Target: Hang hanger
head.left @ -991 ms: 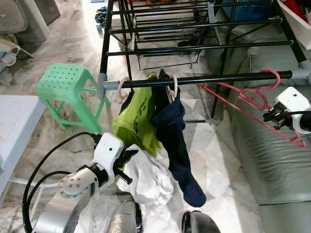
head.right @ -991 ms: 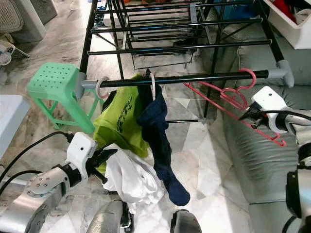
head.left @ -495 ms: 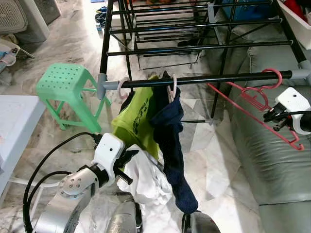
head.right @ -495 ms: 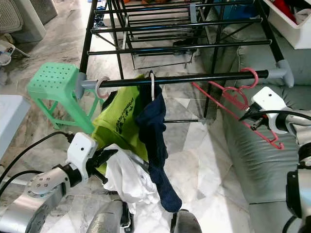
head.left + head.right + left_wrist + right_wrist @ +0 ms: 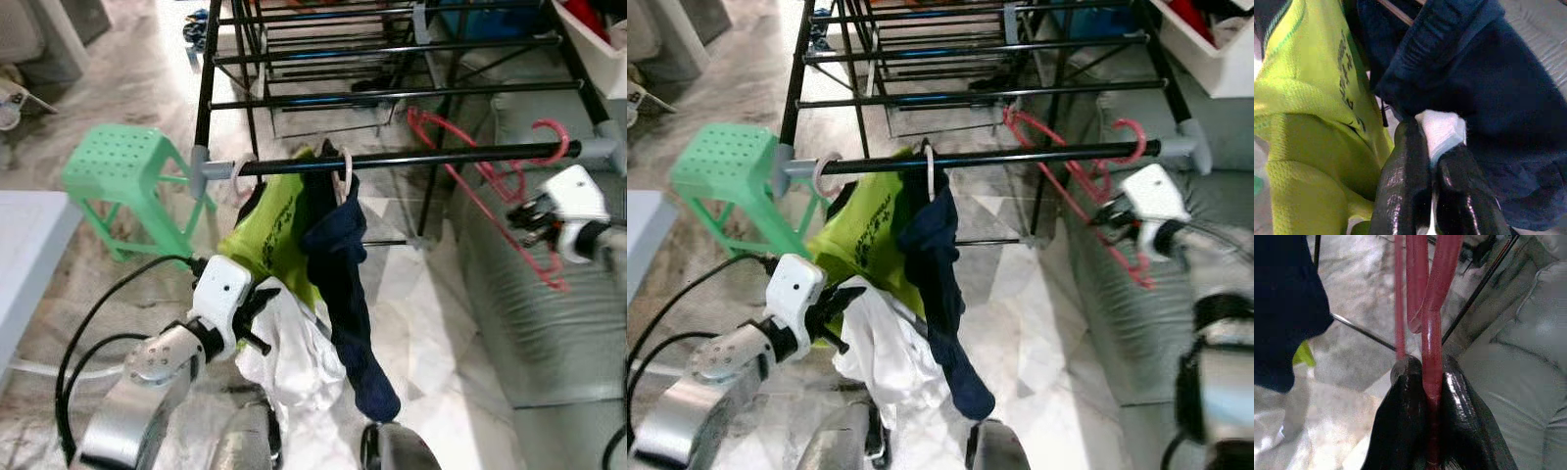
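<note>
Right tool (image 5: 524, 211) clamped on red hanger (image 5: 1431, 308); hook (image 5: 549, 132) over black rail (image 5: 451, 157), near its right end. Left tool (image 5: 1432, 181) pinching white cloth (image 5: 294, 348). My concern: releasing with hanger tilted, hook may slip off rail onto sofa (image 5: 509, 323).

We've got two head views side by side, both looking forward and down from above onto the drying rack (image 5: 392, 157), with the green stool (image 5: 113, 171) off its left end and the grey sofa (image 5: 1136, 313) along its right. They share nearly the whole scene, just shifted sideways a bit. The left wrist view sits very close, facing the yellow shirt (image 5: 1308, 127) and navy cloth (image 5: 1498, 112). The right wrist view looks along its fingers at the red hanger (image 5: 1432, 308), floor and sofa behind.
</note>
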{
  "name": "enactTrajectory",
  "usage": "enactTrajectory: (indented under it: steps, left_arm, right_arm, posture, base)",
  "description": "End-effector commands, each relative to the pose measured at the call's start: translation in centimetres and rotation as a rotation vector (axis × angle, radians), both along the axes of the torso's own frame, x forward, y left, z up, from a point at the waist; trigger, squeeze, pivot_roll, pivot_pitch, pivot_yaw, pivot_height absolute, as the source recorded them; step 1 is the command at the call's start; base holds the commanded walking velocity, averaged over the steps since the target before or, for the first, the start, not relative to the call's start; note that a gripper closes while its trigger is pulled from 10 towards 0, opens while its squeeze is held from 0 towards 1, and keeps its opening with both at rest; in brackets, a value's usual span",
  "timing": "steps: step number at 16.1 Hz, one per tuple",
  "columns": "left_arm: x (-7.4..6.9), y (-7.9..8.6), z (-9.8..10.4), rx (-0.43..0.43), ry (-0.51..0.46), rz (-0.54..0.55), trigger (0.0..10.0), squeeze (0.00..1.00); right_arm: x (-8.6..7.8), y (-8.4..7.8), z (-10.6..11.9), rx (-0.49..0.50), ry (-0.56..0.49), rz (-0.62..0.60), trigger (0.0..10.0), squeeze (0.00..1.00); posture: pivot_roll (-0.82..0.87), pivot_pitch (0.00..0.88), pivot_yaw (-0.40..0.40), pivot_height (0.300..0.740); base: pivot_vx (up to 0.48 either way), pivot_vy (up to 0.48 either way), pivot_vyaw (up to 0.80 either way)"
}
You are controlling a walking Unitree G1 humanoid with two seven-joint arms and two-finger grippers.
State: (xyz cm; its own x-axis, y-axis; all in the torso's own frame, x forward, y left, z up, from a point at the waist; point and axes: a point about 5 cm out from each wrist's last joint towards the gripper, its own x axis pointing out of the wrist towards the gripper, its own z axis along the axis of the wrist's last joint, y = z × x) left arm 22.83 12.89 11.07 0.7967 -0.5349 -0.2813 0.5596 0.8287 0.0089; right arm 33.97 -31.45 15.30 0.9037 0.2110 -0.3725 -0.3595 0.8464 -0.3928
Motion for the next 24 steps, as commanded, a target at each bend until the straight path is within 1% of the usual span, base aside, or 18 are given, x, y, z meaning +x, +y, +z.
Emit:
enactTrajectory:
  steps: [1,3,4,5,6,7,9,10,11,12,14,16,17,18,19,20,21,24]
  left_arm:
    - [0.0,0.3,-0.1,0.012,-0.02,0.025,10.0,0.0]
    - [0.0,-0.3,-1.1,-0.012,-0.002,0.06,10.0,0.0]
    - [0.1,-0.6,-1.2,-0.013,-0.004,0.047,10.0,0.0]
    - [0.3,-1.2,-1.3,-0.015,-0.014,0.026,10.0,0.0]
    - [0.8,-1.6,-1.1,-0.018,-0.029,0.019,10.0,0.0]
    - [1.4,-1.7,-0.9,-0.03,-0.039,0.027,10.0,0.0]
    - [2.0,-1.7,-0.9,-0.029,-0.051,0.038,10.0,0.0]
    - [2.1,-1.7,-0.9,-0.032,-0.052,0.041,10.0,0.0]
    - [2.1,-1.8,-1.0,-0.036,-0.053,0.039,10.0,0.0]
    - [2.2,-2.2,-1.2,-0.043,-0.061,0.033,10.0,0.0]
    - [2.5,-2.7,-1.3,-0.05,-0.068,0.02,10.0,0.0]
    - [2.6,-2.7,-1.4,-0.049,-0.072,0.019,10.0,0.0]
    - [2.6,-2.7,-1.4,-0.048,-0.072,0.02,10.0,0.0]
    - [2.6,-2.7,-1.4,-0.049,-0.075,0.022,10.0,0.0]
    - [2.6,-2.7,-1.5,-0.049,-0.078,0.024,10.0,0.0]
    - [2.6,-2.7,-1.5,-0.047,-0.081,0.024,10.0,0.0]
    - [2.6,-2.6,-1.6,-0.045,-0.081,0.024,10.0,0.0]
    - [2.6,-2.5,-1.6,-0.038,-0.082,0.021,10.0,0.0]
  right_arm:
    - [0.3,0.7,0.6,0.023,-0.07,-0.014,0.0,0.0]
    - [-0.8,2.5,-1.3,0.028,-0.143,-0.069,0.0,0.0]
    - [-1.4,3.3,-2.1,0.06,-0.162,-0.105,0.0,0.0]
    - [-2.8,4.8,-3.5,0.111,-0.183,-0.156,0.1,0.0]
    - [-4.5,6.3,-4.9,0.141,-0.207,-0.203,10.0,0.0]
    - [-6.2,7.5,-6.1,0.188,-0.227,-0.276,10.0,0.0]
    - [-8.8,9.1,-7.3,0.223,-0.297,-0.402,10.0,0.0]
    - [-9.2,9.4,-7.4,0.228,-0.307,-0.445,10.0,0.0]
    - [-9.5,9.2,-7.8,0.236,-0.292,-0.516,10.0,0.0]
    - [-10.3,9.0,-7.7,0.232,-0.262,-0.611,10.0,0.0]
    - [-10.9,8.1,-7.6,0.232,-0.216,-0.708,10.0,0.0]
    - [-11.3,6.8,-8.2,0.232,-0.165,-0.78,10.0,0.0]
    - [-11.5,6.7,-8.7,0.218,-0.119,-0.785,10.0,0.0]
    - [-12.1,6.7,-9.8,0.244,-0.034,-0.827,10.0,0.0]
    - [-12.6,6.9,-10.6,0.225,0.039,-0.824,10.0,0.0]
    - [-12.5,7.6,-10.7,0.236,0.062,-0.811,10.0,0.0]
    - [-12.4,7.8,-10.7,0.226,0.067,-0.806,10.0,0.0]
    - [-11.6,8.3,-10.2,0.183,0.044,-0.736,10.0,0.0]
  posture:
    - [0.03,0.102,0.003,0.74]
    - [-0.01,0.044,0.001,0.74]
    - [-0.01,0.038,0.001,0.74]
    - [-0.02,0.021,0.001,0.74]
    - [-0.02,0.0,-0.006,0.74]
    - [-0.02,0.0,-0.007,0.74]
    - [-0.02,0.0,-0.006,0.74]
    - [-0.03,0.0,-0.002,0.74]
    - [-0.04,0.0,0.0,0.74]
    - [-0.04,0.0,0.001,0.74]
    - [-0.05,0.0,0.0,0.74]
    - [-0.05,0.0,-0.004,0.74]
    - [-0.05,0.0,-0.004,0.74]
    - [-0.05,0.0,-0.006,0.74]
    - [-0.05,0.0,-0.006,0.74]
    - [-0.05,0.0,-0.005,0.74]
    - [-0.05,0.0,-0.005,0.74]
    - [-0.04,0.0,-0.002,0.74]
  base:
    - [0.0,0.0,0.0]
    - [0.0,0.0,0.0]
    - [0.0,0.0,0.0]
    - [0.0,0.0,0.0]
    - [0.0,0.0,0.0]
    - [0.0,0.0,0.0]
    - [0.0,0.0,0.0]
    - [0.0,0.0,0.0]
    - [0.0,0.0,0.0]
    - [0.0,0.0,0.0]
    - [-0.279,0.0,0.0]
    - [-0.324,0.0,0.0]
    - [-0.326,0.0,0.0]
    - [-0.326,0.0,0.0]
    - [-0.33,0.0,0.0]
    - [-0.33,0.0,0.0]
    - [-0.326,0.0,0.0]
    - [-0.328,0.0,0.0]
